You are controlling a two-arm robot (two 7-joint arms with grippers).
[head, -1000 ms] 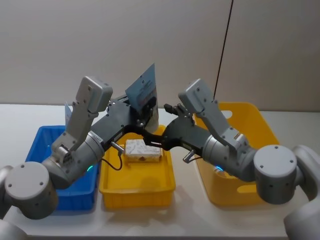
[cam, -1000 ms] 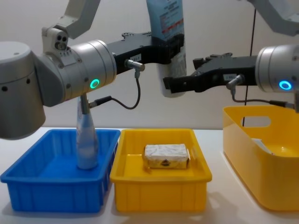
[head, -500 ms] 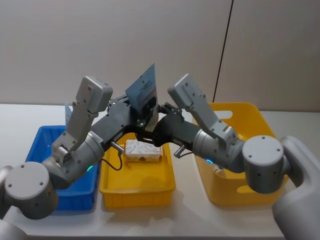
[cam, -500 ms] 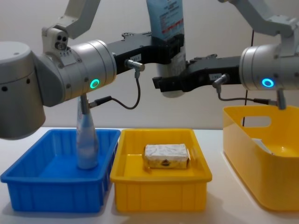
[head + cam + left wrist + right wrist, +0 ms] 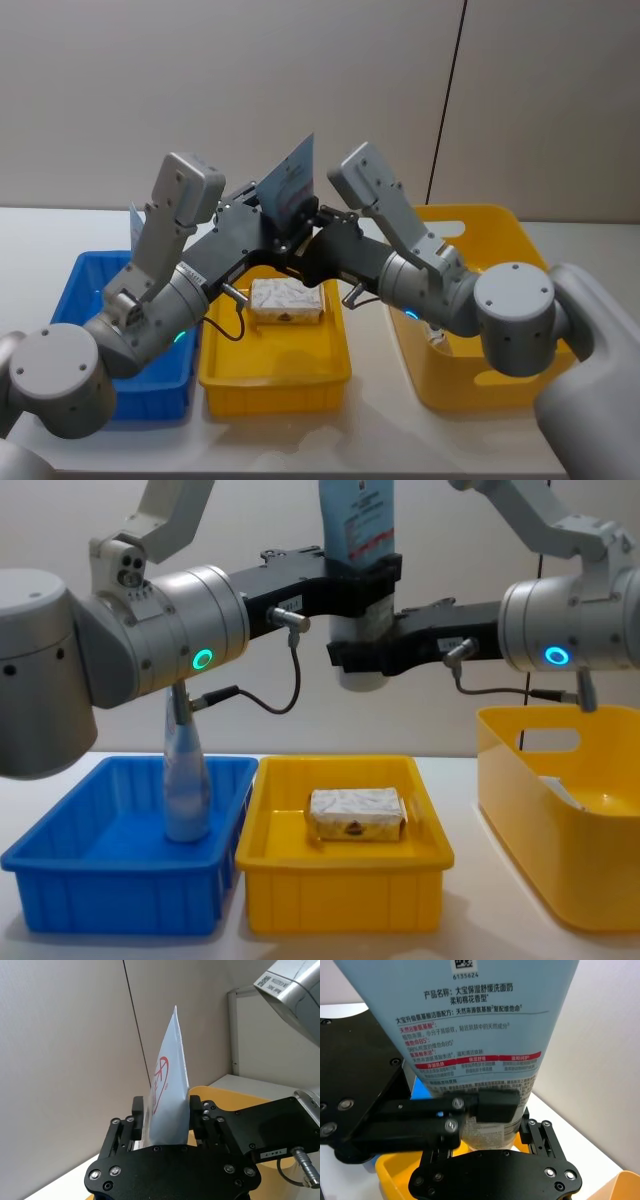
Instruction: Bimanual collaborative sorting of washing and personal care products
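A pale blue-white tube [image 5: 357,515] with printed text stands upright in the air above the yellow tray [image 5: 340,900], cap end down. My left gripper [image 5: 365,585] is opening around its lower body, as the left wrist view shows with the tube [image 5: 170,1090] between the black fingers [image 5: 137,1112]. My right gripper [image 5: 360,658] reaches in from the right just below, closing on the tube's white cap end; in the right wrist view the tube [image 5: 470,1025] drops into it. A whitish wrapped bar [image 5: 356,814] lies in the tray. Another tube [image 5: 186,780] stands in the blue bin [image 5: 120,900].
A large yellow bin [image 5: 560,860] stands at the right with a whitish pack [image 5: 565,792] inside. The blue bin [image 5: 90,280], yellow tray [image 5: 275,385] and large bin [image 5: 500,225] sit side by side on the white table, with both arms crossing above the tray.
My right gripper has moved left, from beside the tube to around its cap end. The left gripper has started opening around the tube.
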